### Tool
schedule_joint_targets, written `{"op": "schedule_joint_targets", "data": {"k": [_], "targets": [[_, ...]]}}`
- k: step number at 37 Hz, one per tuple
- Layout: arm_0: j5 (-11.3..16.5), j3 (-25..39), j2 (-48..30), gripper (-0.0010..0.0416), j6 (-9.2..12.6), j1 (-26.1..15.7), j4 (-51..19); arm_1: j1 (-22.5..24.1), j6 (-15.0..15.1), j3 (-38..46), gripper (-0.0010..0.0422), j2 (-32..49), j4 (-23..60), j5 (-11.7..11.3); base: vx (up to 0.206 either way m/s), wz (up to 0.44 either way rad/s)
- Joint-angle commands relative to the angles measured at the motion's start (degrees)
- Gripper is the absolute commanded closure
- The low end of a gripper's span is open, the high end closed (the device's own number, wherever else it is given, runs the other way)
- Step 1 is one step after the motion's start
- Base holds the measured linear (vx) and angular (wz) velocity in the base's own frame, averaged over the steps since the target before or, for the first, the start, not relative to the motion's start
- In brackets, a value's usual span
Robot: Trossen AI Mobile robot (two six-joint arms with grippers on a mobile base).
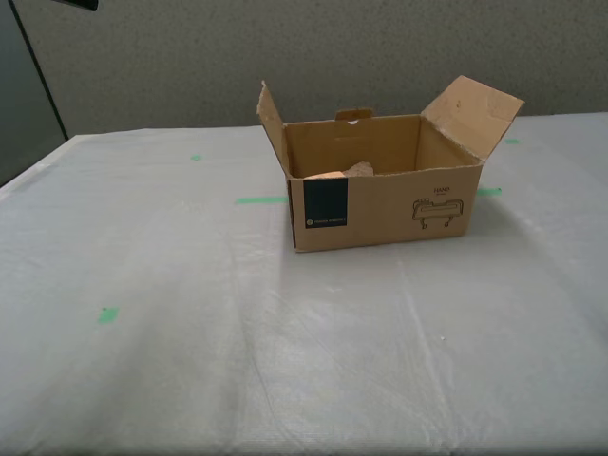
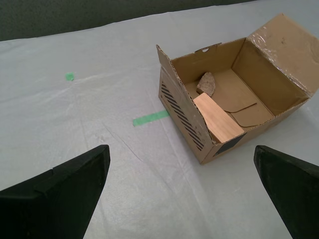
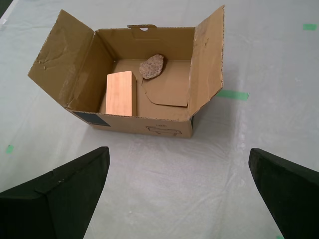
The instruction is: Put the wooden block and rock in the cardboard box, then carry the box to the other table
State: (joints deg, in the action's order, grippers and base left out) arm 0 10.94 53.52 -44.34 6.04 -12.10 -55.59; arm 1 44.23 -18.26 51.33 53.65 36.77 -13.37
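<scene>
Both tools, first [image 3: 177,191] and second [image 2: 179,191], hover spread above the table.

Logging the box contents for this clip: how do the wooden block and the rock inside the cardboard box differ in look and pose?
The wooden block is a flat-faced pale tan rectangular brick; the rock is a lumpy, rounded, speckled pinkish-beige stone. The block is clearly larger than the rock. The block stands near the box's front wall on the labelled side, while the rock lies further back. Both sit inside the open cardboard box, apart from each other, with neither gripper touching them.
</scene>
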Motion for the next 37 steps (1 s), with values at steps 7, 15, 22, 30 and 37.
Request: {"op": "schedule_joint_targets", "data": {"k": [7,15,22,30,37], "targets": [[-0.09,0.02,0.0,0.0016,-0.09,-0.02,0.09,0.0,-0.2,0.04,0.0016,0.0,-0.02,-0.11,0.0,0.0],[-0.09,0.02,0.0,0.0016,-0.09,-0.02,0.09,0.0,-0.2,0.04,0.0016,0.0,-0.02,-0.13,0.0,0.0],[-0.09,0.02,0.0,0.0016,-0.09,-0.02,0.07,0.02,-0.2,0.04,0.0016,0.0,-0.02,-0.11,0.0,0.0],[-0.09,0.02,0.0,0.0016,-0.09,-0.02,0.09,0.0,-0.2,0.04,0.0016,0.0,-0.02,-0.11,0.0,0.0],[-0.09,0.02,0.0,0.0016,-0.09,-0.02,0.09,0.0,-0.2,0.04,0.0016,0.0,-0.02,-0.11,0.0,0.0]]}}
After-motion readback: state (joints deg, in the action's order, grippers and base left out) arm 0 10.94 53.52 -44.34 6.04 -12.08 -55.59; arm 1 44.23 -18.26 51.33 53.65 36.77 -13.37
